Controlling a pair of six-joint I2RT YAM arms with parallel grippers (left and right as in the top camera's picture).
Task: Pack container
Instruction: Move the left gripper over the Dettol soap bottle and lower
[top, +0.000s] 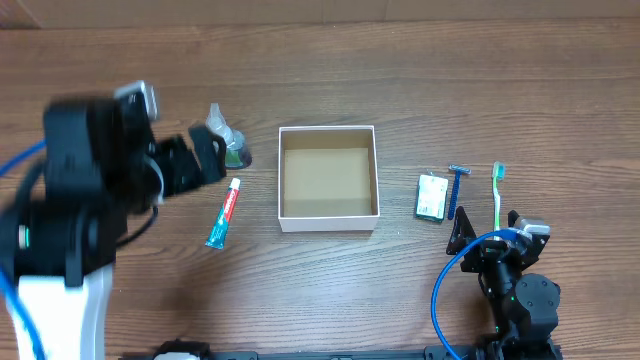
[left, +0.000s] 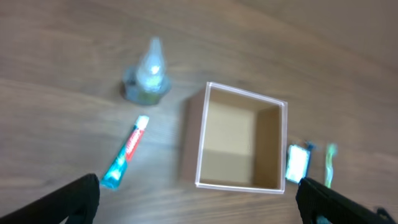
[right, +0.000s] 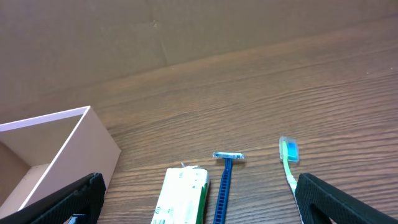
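Left gripper (top: 200, 160), fingers spread and empty, just left of a clear bottle (top: 228, 140) and a toothpaste tube (top: 223, 214) lying aslant; container (top: 328, 223), empty, mid-table to the tube's right; then green packet (top: 432, 197), razor (top: 455, 188), toothbrush (top: 497, 195), nearest the right gripper (top: 487, 232), likewise spread and empty.

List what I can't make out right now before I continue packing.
Overhead: left tool smeared by motion blur.
Left wrist: clear bottle with green base blurred; details lost.
Right wrist: white-and-green packet and blue razor cut by bottom edge; white-walled cardboard box cut by left edge.
Every view: packet print too small.
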